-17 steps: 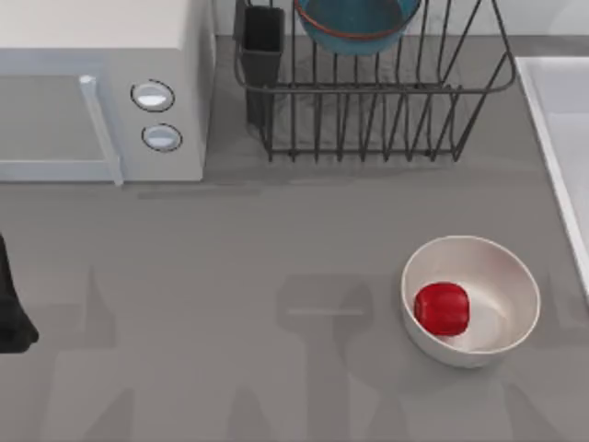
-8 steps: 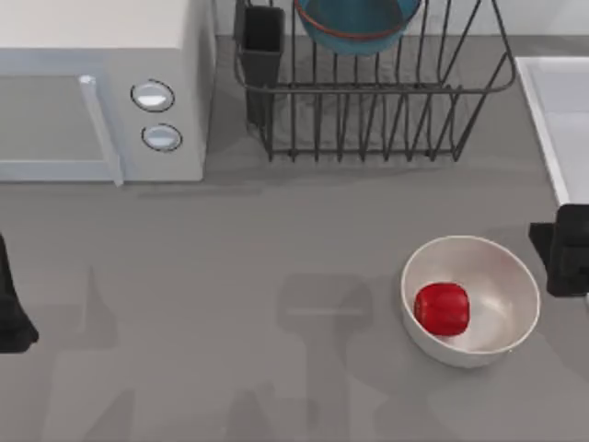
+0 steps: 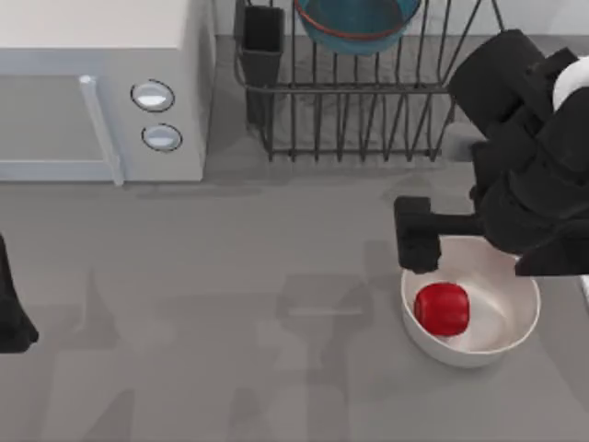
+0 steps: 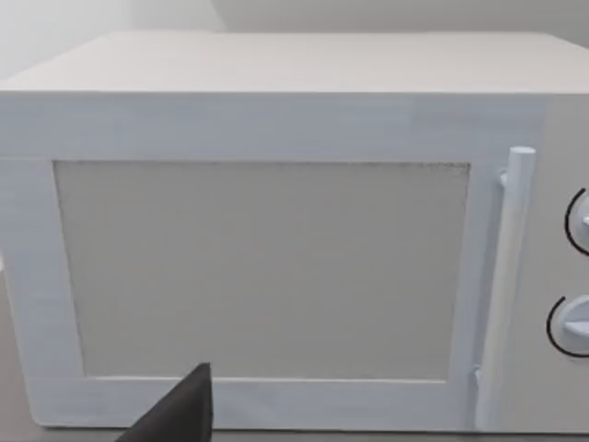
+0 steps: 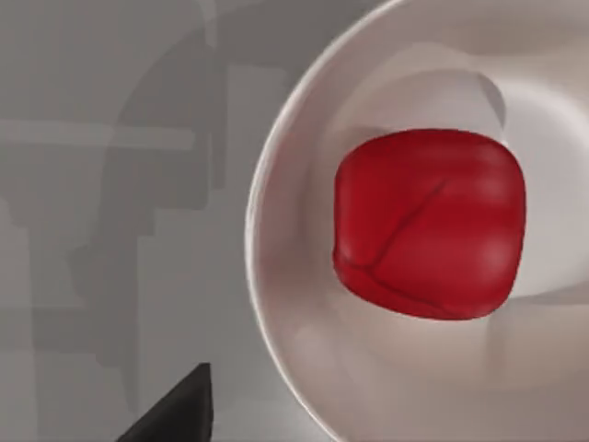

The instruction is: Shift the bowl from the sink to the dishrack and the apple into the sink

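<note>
Grey tabletop [image 3: 276,276]: near left, left gripper [image 3: 11,318] parked, grip untellable. Right, apple [image 3: 442,308] lying in white bowl [image 3: 502,343], unmoved; right gripper [image 3: 488,241] newly swung in above, grip untellable. Far, bowl [image 3: 354,23] already in dishrack [image 3: 368,120].

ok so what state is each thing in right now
bowl: in the dishrack, partly cut off by the top view's edge
apple: lying in the white bowl, not in the sink
microwave: door closed
right gripper: above the white bowl's rim, beside the apple
left arm: parked at the table's left edge
</note>
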